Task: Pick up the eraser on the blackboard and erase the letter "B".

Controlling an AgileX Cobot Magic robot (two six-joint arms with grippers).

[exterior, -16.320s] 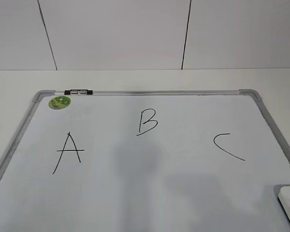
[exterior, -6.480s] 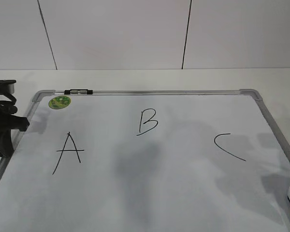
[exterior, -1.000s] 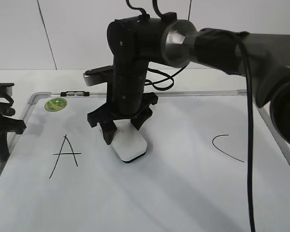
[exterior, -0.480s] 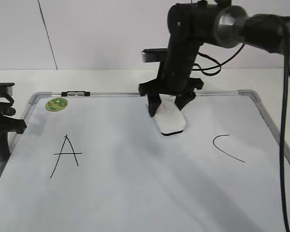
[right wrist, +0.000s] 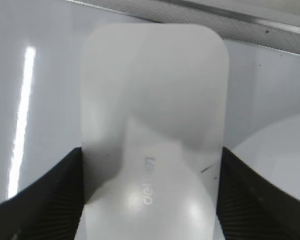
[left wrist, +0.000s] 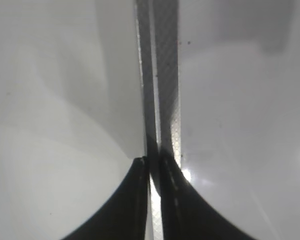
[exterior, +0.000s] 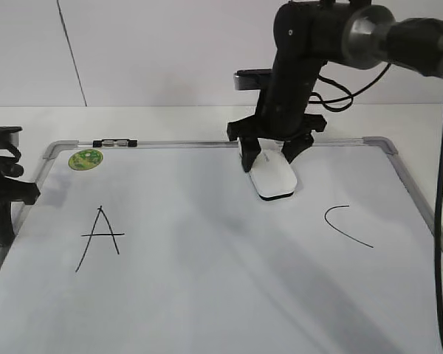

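Note:
The white eraser [exterior: 273, 179] lies flat on the blackboard [exterior: 207, 295], a white board with a grey frame, near its top edge right of centre. My right gripper [exterior: 269, 158] is shut on the eraser; the right wrist view shows the eraser [right wrist: 152, 125] between both black fingers [right wrist: 150, 190]. No letter "B" shows on the board; the spot between the black "A" [exterior: 98, 237] and black "C" [exterior: 345, 223] is blank. My left gripper [exterior: 4, 206] sits at the board's left edge, shut and empty, its fingers [left wrist: 155, 172] over the grey frame strip [left wrist: 162, 80].
A round green sticker [exterior: 85, 158] and a black-and-silver clip [exterior: 115, 142] sit at the board's top left. The right arm [exterior: 399, 44] reaches in from the upper right, with cables hanging. White table and tiled wall lie behind.
The right gripper carried the eraser from the board's centre up and to the right, toward the top frame. The "B" seen much earlier is gone. The left arm has not moved.

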